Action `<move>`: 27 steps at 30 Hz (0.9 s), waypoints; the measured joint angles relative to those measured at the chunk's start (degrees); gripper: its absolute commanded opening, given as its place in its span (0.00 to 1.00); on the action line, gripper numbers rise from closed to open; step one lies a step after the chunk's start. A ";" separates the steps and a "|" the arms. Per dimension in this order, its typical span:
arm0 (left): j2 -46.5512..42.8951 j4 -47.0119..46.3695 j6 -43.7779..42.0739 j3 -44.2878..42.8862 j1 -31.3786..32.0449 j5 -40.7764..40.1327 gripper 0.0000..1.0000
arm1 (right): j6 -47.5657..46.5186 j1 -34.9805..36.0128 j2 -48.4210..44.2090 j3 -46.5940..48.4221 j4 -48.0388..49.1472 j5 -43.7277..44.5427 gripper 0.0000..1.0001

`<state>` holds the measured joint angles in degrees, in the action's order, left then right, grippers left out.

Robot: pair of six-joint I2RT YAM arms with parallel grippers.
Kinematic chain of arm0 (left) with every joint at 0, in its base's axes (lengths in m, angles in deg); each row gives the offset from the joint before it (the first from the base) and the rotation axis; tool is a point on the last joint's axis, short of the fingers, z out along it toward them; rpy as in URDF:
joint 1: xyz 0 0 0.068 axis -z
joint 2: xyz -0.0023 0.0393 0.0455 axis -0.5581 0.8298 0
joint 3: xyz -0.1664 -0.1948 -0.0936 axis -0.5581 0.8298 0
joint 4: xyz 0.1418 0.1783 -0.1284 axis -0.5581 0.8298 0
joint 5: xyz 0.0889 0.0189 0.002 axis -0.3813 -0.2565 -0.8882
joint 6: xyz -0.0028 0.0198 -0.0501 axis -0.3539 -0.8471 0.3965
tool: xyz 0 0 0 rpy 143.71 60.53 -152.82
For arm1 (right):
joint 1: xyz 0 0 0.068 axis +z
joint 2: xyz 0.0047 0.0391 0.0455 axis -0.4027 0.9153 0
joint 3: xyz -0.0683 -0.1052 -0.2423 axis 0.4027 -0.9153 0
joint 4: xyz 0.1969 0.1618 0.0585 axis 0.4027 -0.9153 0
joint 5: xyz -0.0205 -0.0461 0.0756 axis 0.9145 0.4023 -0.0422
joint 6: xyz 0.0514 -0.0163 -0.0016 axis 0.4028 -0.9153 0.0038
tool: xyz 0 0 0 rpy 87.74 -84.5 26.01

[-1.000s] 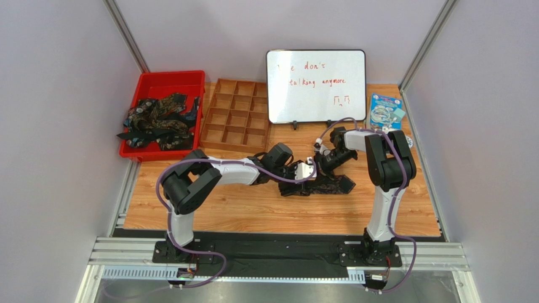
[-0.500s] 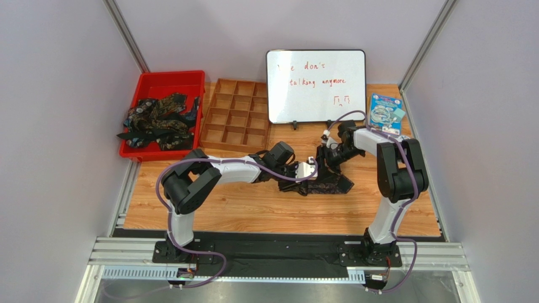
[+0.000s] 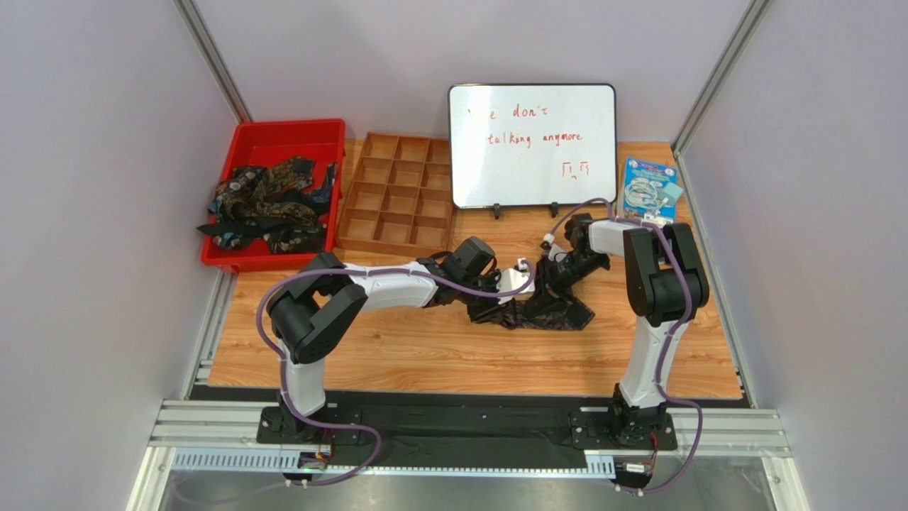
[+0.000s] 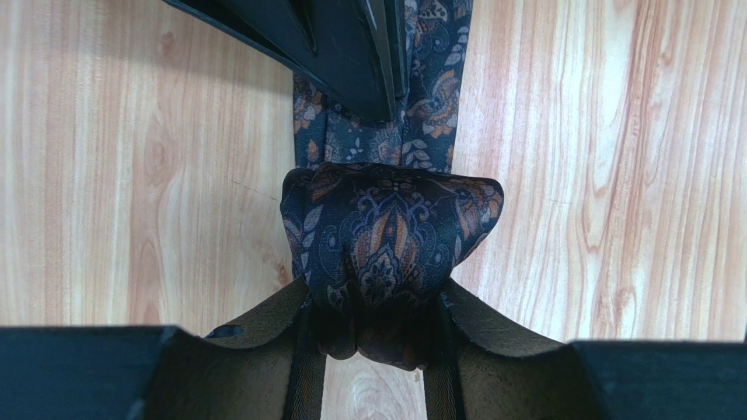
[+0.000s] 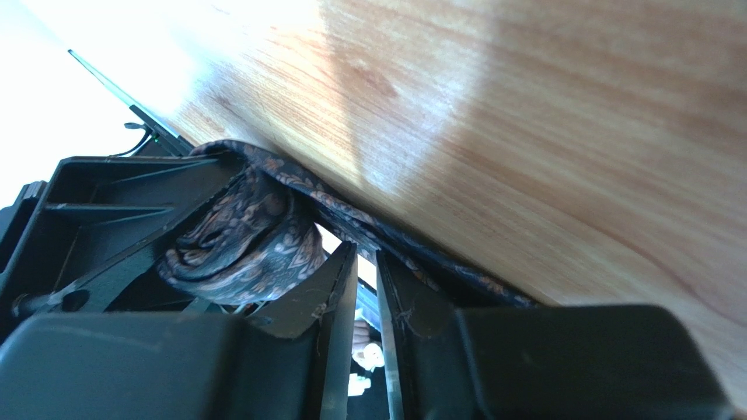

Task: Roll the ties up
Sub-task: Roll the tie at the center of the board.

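A dark paisley tie (image 3: 556, 312) lies bunched on the wooden table at centre. My left gripper (image 3: 519, 285) is shut on its rolled end; in the left wrist view the roll (image 4: 390, 232) bulges out from between the fingers of that gripper (image 4: 375, 299), and the flat tail (image 4: 430, 105) runs away from it. My right gripper (image 3: 550, 270) sits right against the roll, on its right side. In the right wrist view that gripper (image 5: 366, 255) stands with only a thin empty slit between its fingers, the tie band (image 5: 412, 254) crossing just past the tips and the roll (image 5: 245, 241) to the left.
A red bin (image 3: 279, 135) at the back left holds several more ties (image 3: 261, 204). A wooden compartment tray (image 3: 396, 197) stands beside it. A whiteboard (image 3: 533, 144) stands upright at the back centre, with a blue packet (image 3: 650, 186) to its right.
My right arm has swung its elbow out and back, and its gripper has moved a little to the right. The tie's loose part has bunched closer to the grippers. The left gripper keeps its hold.
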<state>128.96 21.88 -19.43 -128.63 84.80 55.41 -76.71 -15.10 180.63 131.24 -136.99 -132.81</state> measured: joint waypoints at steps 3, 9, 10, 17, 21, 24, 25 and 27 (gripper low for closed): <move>-0.55 0.04 1.16 0.02 0.02 -0.33 0.29 | -0.02 0.00 0.02 0.15 -0.22 0.35 0.22; 0.76 1.16 0.87 -0.85 0.09 -1.25 0.31 | -0.24 0.00 -0.02 0.31 -0.44 0.46 0.30; 1.49 1.38 0.50 -1.36 0.09 -1.29 0.31 | -0.24 0.00 -0.17 0.33 -0.42 0.20 0.33; 2.21 3.06 -0.48 -2.91 0.04 -1.60 0.34 | 0.02 0.85 -4.98 -0.35 0.13 -2.14 0.52; 2.25 3.23 -0.63 -3.02 0.04 -1.60 0.35 | 0.83 1.60 -8.24 -0.35 1.16 -4.28 0.51; 2.34 3.67 -0.74 -3.32 0.04 -1.57 0.37 | 1.36 2.71 -8.22 -0.37 2.19 -5.01 0.42; 2.34 3.74 -0.87 -3.32 0.04 -1.57 0.38 | 1.51 3.13 -8.07 -0.37 2.40 -5.09 0.36; 2.36 3.91 -1.11 -3.41 0.04 -1.57 0.39 | 1.77 3.98 -7.34 -0.31 3.10 -5.14 0.16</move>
<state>131.32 25.79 -20.54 -132.04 84.84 53.84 -74.93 -11.12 173.29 130.93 -133.89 -137.94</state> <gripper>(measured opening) 0.426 0.387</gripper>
